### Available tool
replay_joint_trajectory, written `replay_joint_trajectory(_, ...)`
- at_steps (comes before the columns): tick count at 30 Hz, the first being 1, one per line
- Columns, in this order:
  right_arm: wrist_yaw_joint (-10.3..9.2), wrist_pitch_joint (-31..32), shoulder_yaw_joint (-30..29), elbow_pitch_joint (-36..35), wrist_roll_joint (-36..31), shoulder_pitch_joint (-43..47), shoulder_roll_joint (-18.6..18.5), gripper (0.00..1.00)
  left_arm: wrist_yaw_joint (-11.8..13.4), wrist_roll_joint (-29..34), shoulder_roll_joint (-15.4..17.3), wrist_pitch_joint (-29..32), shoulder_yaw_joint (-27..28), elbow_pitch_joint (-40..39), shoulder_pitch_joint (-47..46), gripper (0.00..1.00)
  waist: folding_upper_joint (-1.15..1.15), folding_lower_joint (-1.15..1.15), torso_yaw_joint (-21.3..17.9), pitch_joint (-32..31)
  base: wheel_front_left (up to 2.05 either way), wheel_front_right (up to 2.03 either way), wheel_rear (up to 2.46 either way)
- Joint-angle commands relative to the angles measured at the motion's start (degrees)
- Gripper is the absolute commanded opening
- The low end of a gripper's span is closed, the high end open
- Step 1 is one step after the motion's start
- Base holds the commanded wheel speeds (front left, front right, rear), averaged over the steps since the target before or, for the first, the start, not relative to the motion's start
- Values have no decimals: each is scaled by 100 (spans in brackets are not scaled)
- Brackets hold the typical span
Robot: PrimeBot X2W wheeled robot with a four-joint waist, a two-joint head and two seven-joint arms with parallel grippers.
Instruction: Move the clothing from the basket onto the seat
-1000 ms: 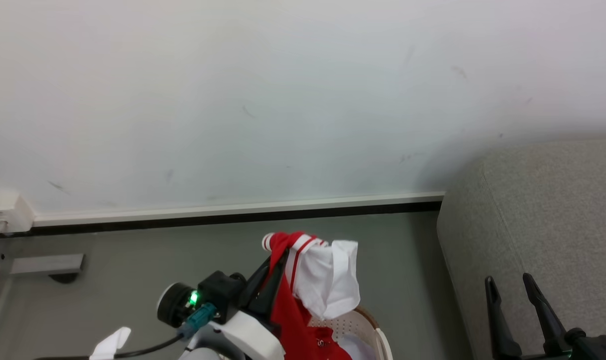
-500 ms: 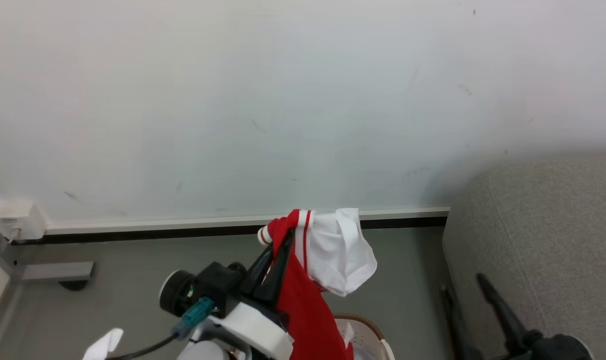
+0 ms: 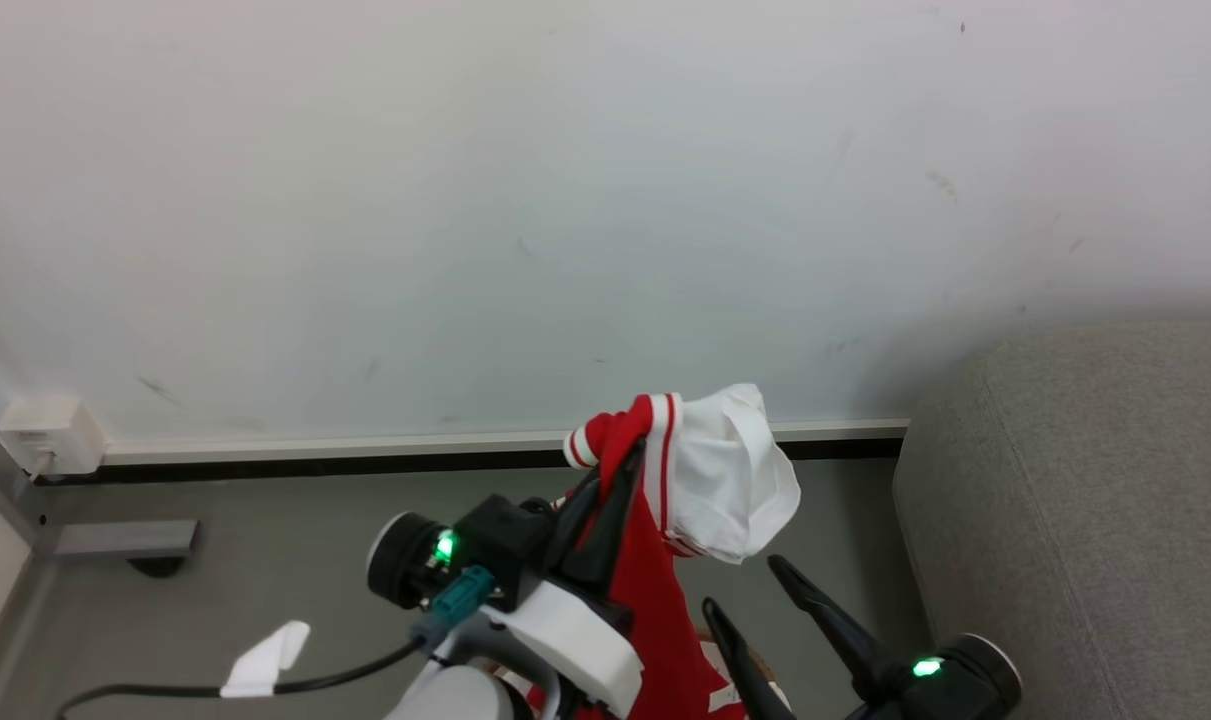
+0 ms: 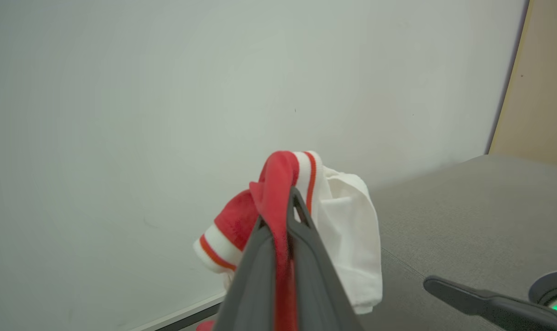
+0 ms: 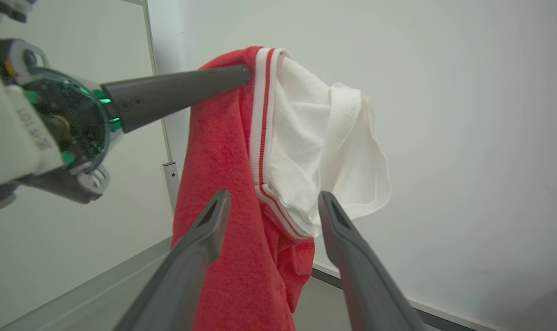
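Over the last second the left hand (image 3: 625,465) has carried the red jersey (image 3: 660,590) upward and to the right. Its pinched top edge was below the baseboard (image 3: 315,455) and now tops it. The whole head view has also shifted, so part of this is camera motion. The left fingers are pressed together on the red fabric by the striped trim, the white sleeve part (image 3: 735,480) flops over the tips, and the body hangs straight down. The right hand (image 3: 743,584) has left the front of the grey seat (image 3: 1095,500). It now sits just right of the hanging cloth, fingers spread and holding nothing. A sliver of what is probably the basket rim (image 3: 757,660) shows below. Judgement: the jersey is mostly lifted out, and the carry right to the seat remains.
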Motion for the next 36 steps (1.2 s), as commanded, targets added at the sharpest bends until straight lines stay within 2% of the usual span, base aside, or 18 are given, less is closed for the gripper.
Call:
replay_joint_trajectory(1,-12,-20,87,60,6,-130,4,100,32,36,-40,31,-40,-33,-69,0,0,0,3,-13,0,0,0)
replay_joint_trajectory(5,-12,-20,265,278,17,-397,62,100,2,105,-130,148,-210,-62,-113,0,0,0,9,-18,0,0,0)
replay_joint_trajectory(12,-12,-11,395,998,-331,-857,131,100,-67,81,-326,414,-523,-85,-118,0,0,0,20,-8,0,0,0)
replay_joint_trajectory(17,-12,-9,655,1603,-180,-1133,148,100,-196,-2,-407,590,-732,-143,-69,0,0,0,16,-21,0,0,0)
replay_joint_trajectory(18,-12,-9,683,1676,-146,-1189,143,57,-202,-28,-409,624,-756,-155,-57,0,0,0,15,-25,0,0,0)
replay_joint_trajectory(19,-12,-10,704,1730,-82,-1237,137,7,-215,-68,-423,654,-773,-171,-34,0,0,0,16,-31,0,0,0)
replay_joint_trajectory(20,-12,-9,740,1777,-18,-1269,117,0,-220,-83,-431,671,-784,-184,-26,0,0,0,19,-31,0,0,0)
replay_joint_trajectory(32,-12,-13,872,1501,649,-1260,-246,0,-114,-160,-321,637,-695,-50,43,0,0,0,-53,5,0,0,0)
replay_joint_trajectory(33,-12,-12,875,1464,687,-1239,-271,0,-88,-140,-302,617,-675,-16,42,3,0,0,-71,8,0,0,0)
replay_joint_trajectory(34,-12,-13,870,1416,740,-1219,-308,0,-86,-122,-281,581,-657,21,45,30,0,0,-92,11,0,0,0)
replay_joint_trajectory(35,-12,-13,846,1366,789,-1196,-343,0,-75,-134,-269,555,-643,54,59,49,0,0,-114,15,0,0,0)
replay_joint_trajectory(36,-12,-13,846,1366,789,-1196,-343,0,-75,-134,-269,555,-643,54,59,49,0,0,-114,15,0,0,0)
